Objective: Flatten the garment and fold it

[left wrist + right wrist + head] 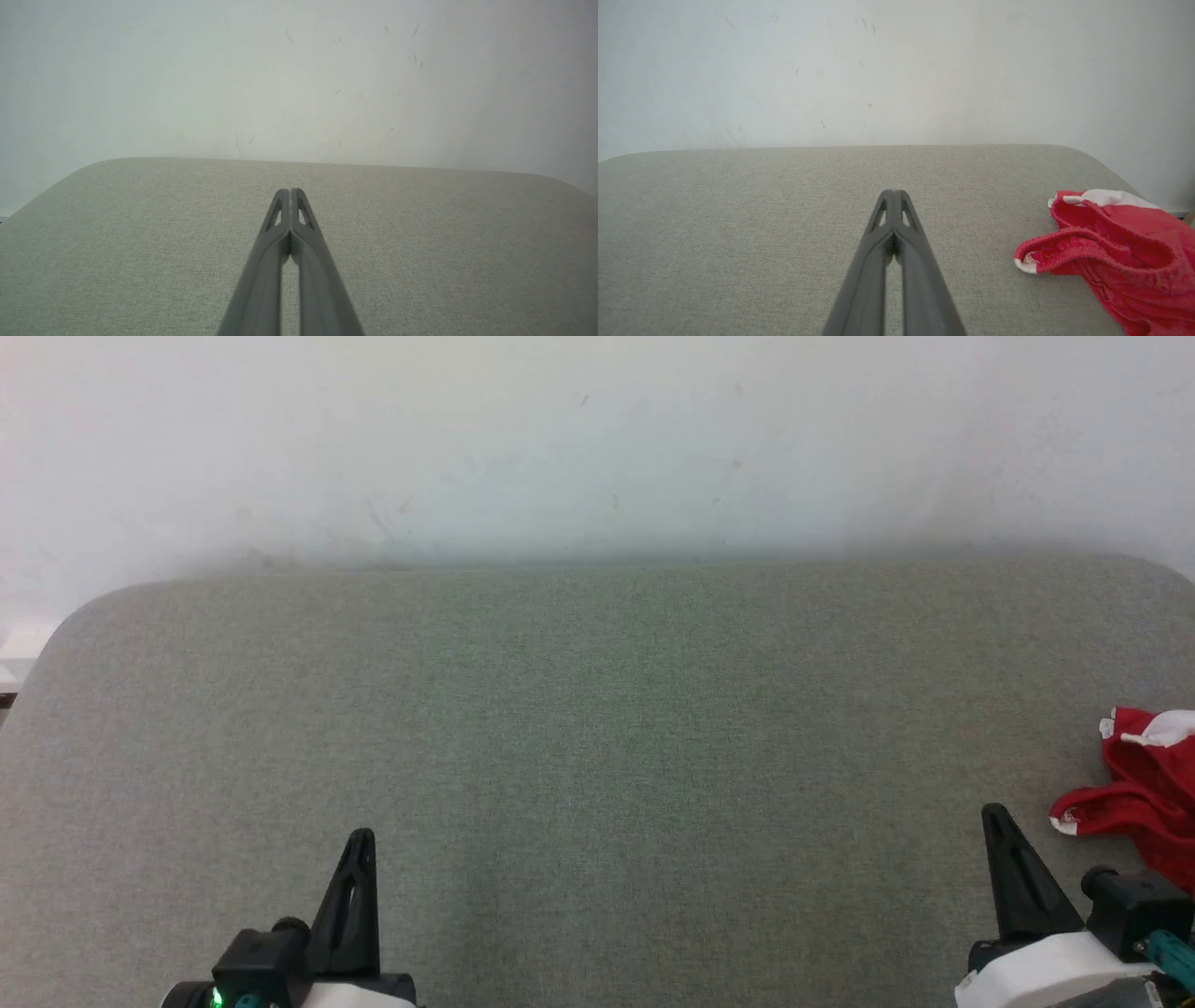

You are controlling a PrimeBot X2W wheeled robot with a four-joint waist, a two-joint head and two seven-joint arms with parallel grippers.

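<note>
Garment [1150, 795] lies crumpled at the right edge of the bench [597, 709], untouched. Left gripper [360, 847] and right gripper [995, 823] are fully closed and empty, apparently parked ahead of the first reach. The right gripper is nearer the garment.

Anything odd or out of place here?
The red garment lies bunched in a heap near the right edge of the grey surface, beside the right gripper, not spread flat. Nothing looks damaged.

Our L claw [360, 861] & R claw [1005, 847]: long black tapered fingers [347, 915] w/ slotted tips, white wrist shells [1046, 971], teal connectors [1172, 954]; green light [217, 999] on L.
</note>
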